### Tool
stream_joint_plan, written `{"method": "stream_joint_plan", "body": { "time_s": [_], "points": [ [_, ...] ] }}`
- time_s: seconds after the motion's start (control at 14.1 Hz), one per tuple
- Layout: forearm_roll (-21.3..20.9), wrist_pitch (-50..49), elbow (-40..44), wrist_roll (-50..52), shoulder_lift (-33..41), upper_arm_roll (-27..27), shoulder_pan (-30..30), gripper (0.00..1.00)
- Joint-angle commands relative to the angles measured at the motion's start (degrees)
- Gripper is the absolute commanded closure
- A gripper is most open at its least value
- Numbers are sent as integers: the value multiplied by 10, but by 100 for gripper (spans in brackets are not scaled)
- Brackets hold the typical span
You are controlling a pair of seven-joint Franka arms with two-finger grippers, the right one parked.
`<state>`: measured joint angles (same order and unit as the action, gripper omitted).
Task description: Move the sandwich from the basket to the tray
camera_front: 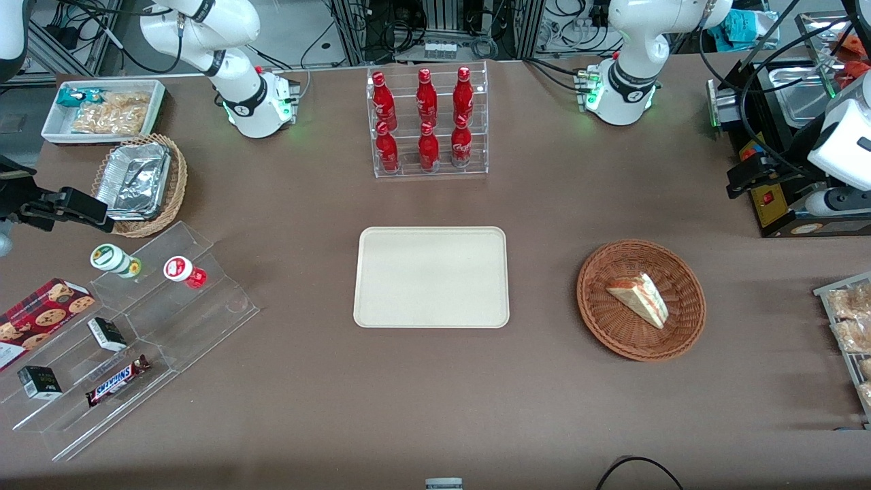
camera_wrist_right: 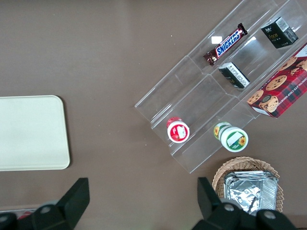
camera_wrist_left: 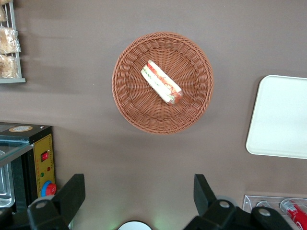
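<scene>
The sandwich [camera_front: 639, 299], a wrapped white wedge with red and green filling, lies in the round reddish-brown basket [camera_front: 599, 320]. The cream tray [camera_front: 431, 277] lies bare beside the basket, toward the parked arm's end. My left gripper [camera_front: 738, 178] hangs high above the table, farther from the front camera than the basket, toward the working arm's end. In the left wrist view it [camera_wrist_left: 138, 191] is open and empty, with the sandwich [camera_wrist_left: 161, 82] in the basket [camera_wrist_left: 129, 105] well below it and the tray's edge [camera_wrist_left: 283, 117] beside.
A black appliance [camera_front: 782, 204] stands close by the gripper. A wire rack of bread packets [camera_front: 850, 327] sits at the working arm's table end. A clear rack of red bottles [camera_front: 429, 122] stands farther back than the tray. Acrylic snack steps [camera_front: 136, 320] lie toward the parked arm's end.
</scene>
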<state>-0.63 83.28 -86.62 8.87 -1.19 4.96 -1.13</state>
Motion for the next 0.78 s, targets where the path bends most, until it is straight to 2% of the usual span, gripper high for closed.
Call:
{"method": "stream_joint_plan", "body": {
  "time_s": [0.0,0.28,0.43,0.71],
  "points": [
    [-7,-9,-4,57,-14,2,-3,0],
    [-5,18,-57,140,-43,2,-4,0],
    [-5,38,-64,214,-82,2,-2,0],
    [-5,141,-97,342,-148,3,2,0]
  ]
}}
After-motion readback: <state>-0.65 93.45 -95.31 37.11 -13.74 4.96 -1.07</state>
